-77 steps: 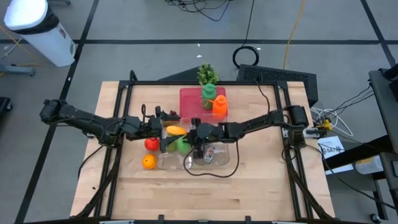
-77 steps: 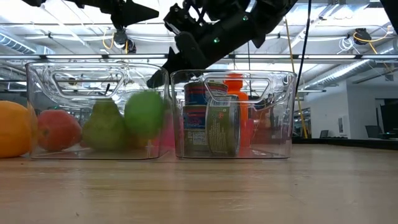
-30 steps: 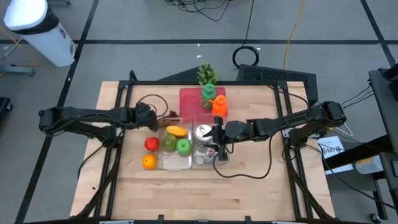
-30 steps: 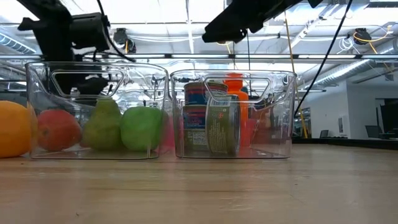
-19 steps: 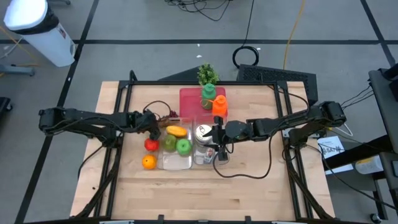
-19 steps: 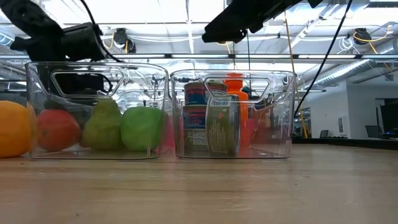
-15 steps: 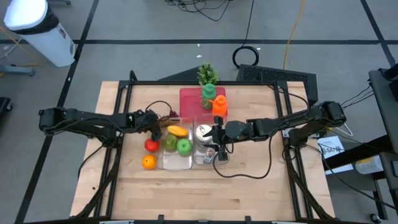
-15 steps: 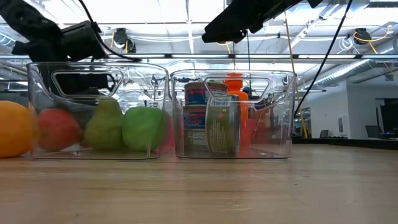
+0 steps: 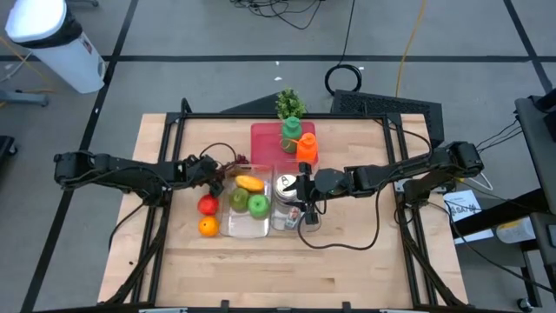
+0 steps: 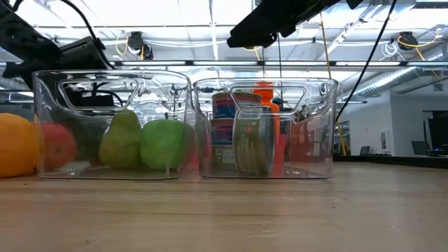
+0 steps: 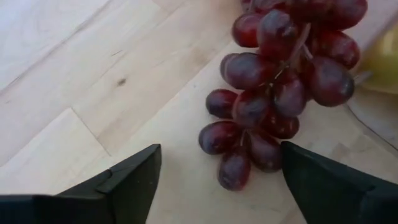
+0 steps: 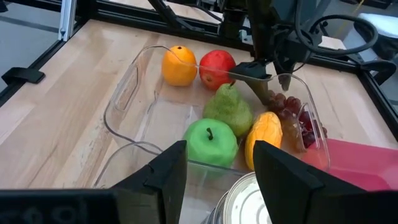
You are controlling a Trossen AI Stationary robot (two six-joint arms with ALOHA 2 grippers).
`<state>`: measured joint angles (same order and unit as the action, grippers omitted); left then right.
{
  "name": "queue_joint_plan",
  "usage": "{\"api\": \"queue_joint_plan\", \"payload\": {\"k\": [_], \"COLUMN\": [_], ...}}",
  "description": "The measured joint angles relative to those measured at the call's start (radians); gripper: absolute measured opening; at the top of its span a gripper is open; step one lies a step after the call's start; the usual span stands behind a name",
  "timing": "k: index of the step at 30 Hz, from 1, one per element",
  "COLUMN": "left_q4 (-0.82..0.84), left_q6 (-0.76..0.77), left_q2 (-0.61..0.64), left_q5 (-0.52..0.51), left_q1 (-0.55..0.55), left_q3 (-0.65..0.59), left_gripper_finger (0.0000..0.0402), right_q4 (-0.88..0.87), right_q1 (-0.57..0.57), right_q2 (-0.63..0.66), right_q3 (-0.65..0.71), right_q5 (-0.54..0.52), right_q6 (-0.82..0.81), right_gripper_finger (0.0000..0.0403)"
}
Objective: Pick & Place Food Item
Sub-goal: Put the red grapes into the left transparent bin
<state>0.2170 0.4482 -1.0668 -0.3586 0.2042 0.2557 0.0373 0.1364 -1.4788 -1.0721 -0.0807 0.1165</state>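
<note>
Left end effector (image 11: 214, 180), fingers spread wide and empty, hovers over the grapes (image 11: 283, 81) on the surface beside the clear bin (image 9: 246, 228). Closing off-centre could crush or scatter them, I judge.

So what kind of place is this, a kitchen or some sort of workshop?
Most likely a robotics lab in an open industrial hall, not a kitchen: a bare wooden table in a black metal frame, loose cables on the grey concrete floor, and exposed ceiling pipes and strip lights.
</note>
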Motion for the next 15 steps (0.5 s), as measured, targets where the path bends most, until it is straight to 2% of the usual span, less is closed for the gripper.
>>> {"api": "queue_joint_plan", "payload": {"k": [5, 15], "left_q4": [-0.001, 0.009], "left_q6": [0.001, -0.066], "left_q2": [0.0, 0.03], "left_q5": [0.022, 0.014], "left_q1": [0.0, 0.004], "left_q3": [0.0, 0.001], "left_gripper_finger": [0.0253, 0.0024], "right_q4": [0.003, 0.003], "right_q1": [0.0, 0.0], "right_q2": [0.0, 0.0], "right_q3": [0.0, 0.0], "right_q5": [0.0, 0.0], "right_q6": [0.0, 0.0], "right_gripper_finger": [0.0169, 0.0169]}}
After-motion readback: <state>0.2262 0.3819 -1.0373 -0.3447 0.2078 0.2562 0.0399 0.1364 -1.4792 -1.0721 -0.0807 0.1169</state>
